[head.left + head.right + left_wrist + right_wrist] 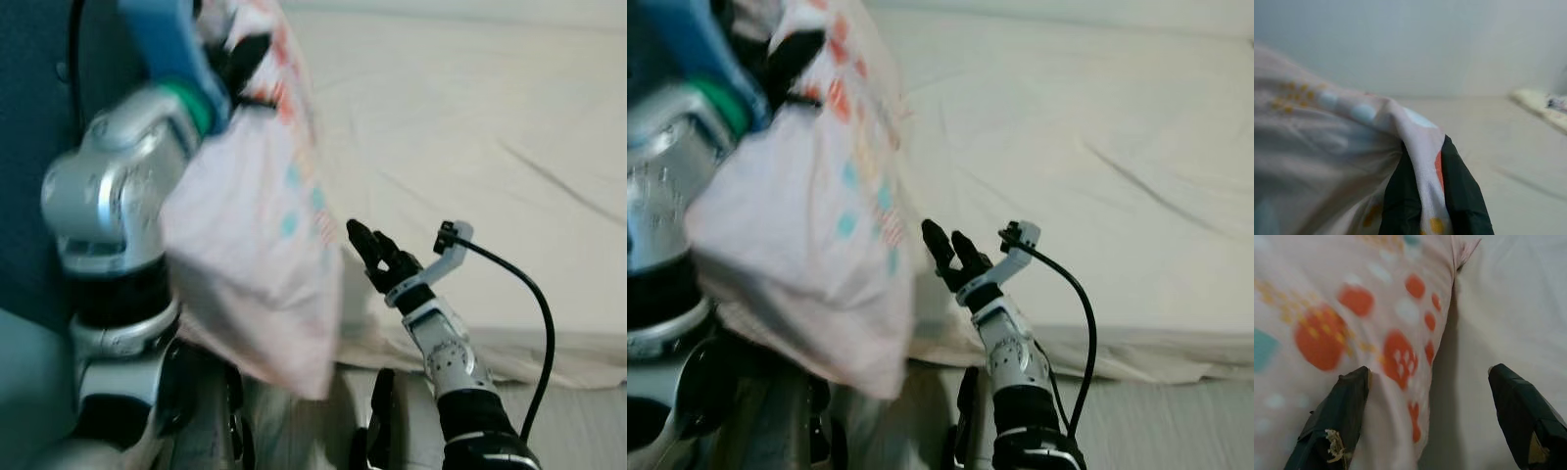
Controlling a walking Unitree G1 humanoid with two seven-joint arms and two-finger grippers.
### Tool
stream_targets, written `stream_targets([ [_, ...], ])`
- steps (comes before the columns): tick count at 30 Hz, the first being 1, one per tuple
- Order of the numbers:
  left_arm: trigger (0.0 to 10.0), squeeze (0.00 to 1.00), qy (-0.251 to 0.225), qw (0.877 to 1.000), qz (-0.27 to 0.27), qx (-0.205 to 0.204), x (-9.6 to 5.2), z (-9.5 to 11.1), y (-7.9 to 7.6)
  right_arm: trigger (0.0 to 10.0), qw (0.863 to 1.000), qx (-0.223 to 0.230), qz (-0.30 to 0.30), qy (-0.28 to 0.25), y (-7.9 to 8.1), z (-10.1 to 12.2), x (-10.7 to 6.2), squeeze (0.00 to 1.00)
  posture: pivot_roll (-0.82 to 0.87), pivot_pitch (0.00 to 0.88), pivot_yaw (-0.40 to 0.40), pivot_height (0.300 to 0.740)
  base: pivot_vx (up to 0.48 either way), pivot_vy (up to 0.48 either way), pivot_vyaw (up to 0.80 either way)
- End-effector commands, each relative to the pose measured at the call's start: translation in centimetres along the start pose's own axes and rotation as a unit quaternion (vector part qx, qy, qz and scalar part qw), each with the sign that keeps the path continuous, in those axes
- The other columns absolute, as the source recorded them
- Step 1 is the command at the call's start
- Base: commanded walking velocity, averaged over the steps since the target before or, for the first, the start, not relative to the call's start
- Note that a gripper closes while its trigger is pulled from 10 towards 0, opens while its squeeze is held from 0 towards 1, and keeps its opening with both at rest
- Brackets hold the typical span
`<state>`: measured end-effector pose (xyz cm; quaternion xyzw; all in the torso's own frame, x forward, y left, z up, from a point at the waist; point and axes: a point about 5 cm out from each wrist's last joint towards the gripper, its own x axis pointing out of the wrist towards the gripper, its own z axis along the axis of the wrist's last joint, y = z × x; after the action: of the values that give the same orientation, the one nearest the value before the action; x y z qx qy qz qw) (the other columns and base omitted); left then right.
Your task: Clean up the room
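Light soft, even, dim-ish; no glare; colours washed, cool cast; faint crease shadows across bed sheet (470,127); darker shade below sheet's near edge; spotted cloth (255,255) beside sheet smeared by motion blur; left arm (108,206) soft-focused; wrist views blurred, cloth pattern fuzzy, black fingertips (1339,416) unsharp.

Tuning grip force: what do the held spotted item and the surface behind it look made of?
Pillowcase: thin woven fabric, matte, pale with orange and teal spots; it hangs limp and folds where the left gripper pinches it. Probably cotton, cannot confirm. Bed sheet: cream cloth, matte, soft creases. Right gripper is open beside the pillowcase.
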<state>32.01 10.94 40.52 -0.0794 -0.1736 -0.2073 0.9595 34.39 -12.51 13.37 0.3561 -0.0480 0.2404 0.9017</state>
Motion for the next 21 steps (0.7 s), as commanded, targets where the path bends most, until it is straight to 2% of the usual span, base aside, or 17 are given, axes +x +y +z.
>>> stream_targets([
  [1, 10.0, 0.0, -0.052, 0.998, -0.017, -0.03, 0.3, 2.1, -1.0, 10.0, 1.0, 0.003, -0.012, 0.01, -0.4, -0.5, -0.5, 0.0, 0.12, 0.217, 0.01, 0.575, 0.0, 0.0, 0.0],
  [3, 10.0, 0.0, -0.069, 0.995, -0.011, -0.065, 1.0, 3.0, -1.4, 10.0, 1.0, 0.002, -0.013, 0.013, -0.4, -0.6, -0.5, 0.0, 0.12, 0.216, 0.007, 0.575, 0.0, 0.0, 0.0],
  [4, 10.0, 0.0, -0.069, 0.995, -0.011, -0.065, 1.0, 3.0, -1.4, 10.0, 1.0, 0.002, -0.013, 0.013, -0.4, -0.6, -0.5, 0.0, 0.12, 0.216, 0.007, 0.575, 0.0, 0.0, 0.0],
  [5, 10.0, 0.0, -0.081, 0.992, -0.004, -0.092, 1.5, 3.6, -1.5, 10.0, 1.0, 0.002, -0.013, 0.015, -0.4, -0.7, -0.6, 0.0, 0.12, 0.216, 0.007, 0.575, 0.0, 0.0, 0.0],
  [11, 10.0, 0.0, -0.12, 0.984, -0.02, -0.128, 2.1, 4.9, -1.9, 10.0, 1.0, 0.001, -0.013, 0.017, -0.3, -0.9, -0.6, 0.0, 0.1, 0.215, 0.011, 0.575, 0.0, 0.0, 0.0],
  [13, 10.0, 0.0, -0.14, 0.975, 0.042, -0.168, 2.2, 5.1, -0.2, 10.0, 1.0, 0.0, -0.014, 0.02, -0.4, -1.1, -0.7, 0.0, 0.09, 0.215, 0.01, 0.575, 0.0, 0.0, 0.0],
  [14, 10.0, 0.0, -0.14, 0.975, 0.042, -0.168, 2.2, 5.1, -0.2, 10.0, 1.0, 0.0, -0.014, 0.02, -0.4, -1.1, -0.7, 0.0, 0.09, 0.215, 0.01, 0.575, 0.0, 0.0, 0.0],
  [15, 10.0, 0.0, -0.159, 0.967, 0.051, -0.194, 2.2, 5.4, 0.3, 10.0, 1.0, -0.001, -0.015, 0.024, -0.4, -1.2, -0.8, 0.0, 0.09, 0.215, 0.01, 0.575, 0.0, 0.0, 0.0],
  [16, 10.0, 0.0, -0.159, 0.967, 0.051, -0.194, 2.2, 5.4, 0.3, 10.0, 1.0, -0.001, -0.015, 0.024, -0.4, -1.2, -0.8, 0.0, 0.09, 0.215, 0.01, 0.575, 0.0, 0.0, 0.0],
  [17, 10.0, 0.0, -0.175, 0.958, 0.047, -0.225, 2.2, 5.7, 0.4, 10.0, 1.0, -0.003, -0.015, 0.027, -0.4, -1.3, -0.8, 0.0, 0.09, 0.215, 0.01, 0.575, 0.0, 0.0, 0.0],
  [20, 10.0, 0.0, -0.193, 0.953, 0.025, -0.234, 2.1, 6.5, 0.1, 10.0, 0.999, -0.009, -0.012, 0.033, -0.3, -1.4, -0.8, 0.0, 0.09, 0.215, 0.01, 0.575, 0.0, 0.0, 0.0],
  [21, 10.0, 0.0, -0.219, 0.951, 0.023, -0.216, 2.0, 7.7, -0.6, 10.0, 0.999, -0.017, -0.009, 0.037, -0.3, -1.5, -0.7, 0.0, 0.08, 0.206, -0.004, 0.575, 0.0, 0.0, 0.0],
])
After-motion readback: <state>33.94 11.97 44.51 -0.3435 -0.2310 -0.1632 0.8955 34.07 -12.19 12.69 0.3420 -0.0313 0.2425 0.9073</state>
